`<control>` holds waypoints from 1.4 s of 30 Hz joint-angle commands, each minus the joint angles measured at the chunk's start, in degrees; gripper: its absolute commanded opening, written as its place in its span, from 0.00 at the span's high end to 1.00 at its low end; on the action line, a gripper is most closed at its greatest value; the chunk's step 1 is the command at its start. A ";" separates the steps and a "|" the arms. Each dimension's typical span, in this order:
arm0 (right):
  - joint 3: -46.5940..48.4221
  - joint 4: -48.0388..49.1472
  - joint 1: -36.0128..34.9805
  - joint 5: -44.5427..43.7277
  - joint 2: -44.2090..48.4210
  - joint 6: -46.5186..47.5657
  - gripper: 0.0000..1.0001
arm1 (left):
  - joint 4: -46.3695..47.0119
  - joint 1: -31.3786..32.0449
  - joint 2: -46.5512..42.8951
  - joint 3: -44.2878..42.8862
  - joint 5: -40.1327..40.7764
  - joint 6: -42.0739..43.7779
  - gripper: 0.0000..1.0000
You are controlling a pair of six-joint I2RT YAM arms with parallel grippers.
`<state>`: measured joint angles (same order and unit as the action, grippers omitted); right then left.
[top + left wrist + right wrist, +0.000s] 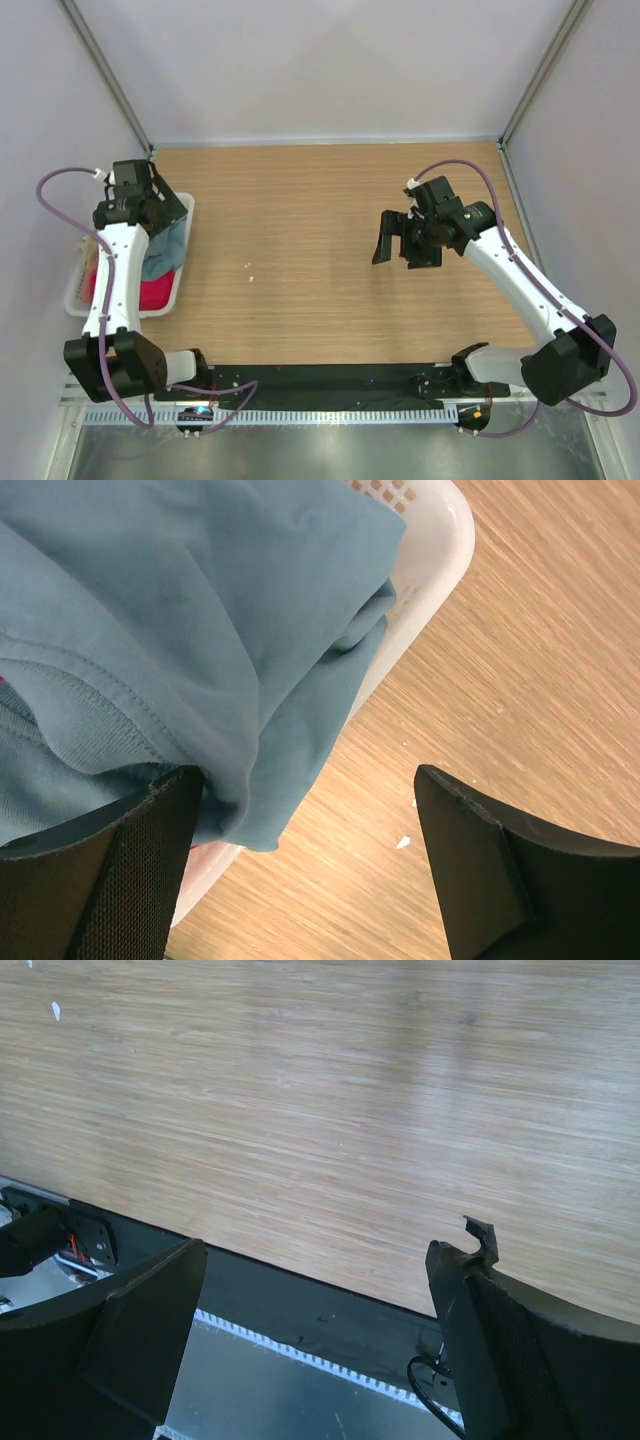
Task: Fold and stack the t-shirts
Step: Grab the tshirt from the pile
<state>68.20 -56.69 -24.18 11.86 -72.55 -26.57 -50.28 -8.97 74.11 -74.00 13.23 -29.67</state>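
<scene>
- Shirts lay bundled in a white slotted basket (150, 311) at the left edge of the wooden table (300, 250); none was spread out or folded on the wood.
- From above, the grey-teal shirt (168, 250) filled the basket's right half, with the crimson-pink shirt (150, 292) below it toward the near end. A paler strip showed along the left wall, too hidden by the arm to name.
- The top view placed the left gripper (165, 205) over the far end of the basket, but not how its jaws stood.
- The left wrist view settled that: the left gripper (308, 780) stood wide open and clamped nothing. The grey-teal shirt (200, 630) draped over the basket (440, 550) rim, its hem hanging just beside the left finger. Whether cloth and finger touched could not be told.
- That view showed stitched seams on the cloth and only a sliver of pink at its left edge. A white speck (403, 842) lay on the table (520, 680) between the fingers.
- The right gripper (405, 240) hung above bare wood right of centre, well apart from the basket.
- Its own camera showed the right gripper (318, 1250) spread wide and holding nothing, with only the table (350, 1110) and the black strip (300, 1305) at the near edge below. No shirt appeared there.
</scene>
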 commanded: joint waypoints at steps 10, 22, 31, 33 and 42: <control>-0.18 2.63 0.10 2.29 2.42 -0.59 0.00 | -0.96 -0.87 -0.72 -3.52 7.85 5.41 0.13; -0.09 1.14 0.19 2.73 2.68 0.29 0.01 | -0.78 -14.75 9.20 -6.24 3.03 6.12 0.10; 0.70 0.09 0.19 2.56 2.16 0.73 0.01 | 2.21 -15.55 12.29 -6.86 0.48 5.41 0.59; 0.79 0.09 0.10 2.56 2.07 0.64 0.01 | 2.38 -15.29 10.11 -8.17 -0.40 4.54 1.00; 3.33 -1.67 0.19 3.09 -0.83 0.90 0.01 | 5.78 0.41 0.87 -19.87 -9.34 -5.44 1.00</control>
<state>68.31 -56.84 -24.16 14.13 -72.23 -26.68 -50.06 -14.33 80.29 -89.73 10.87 -28.38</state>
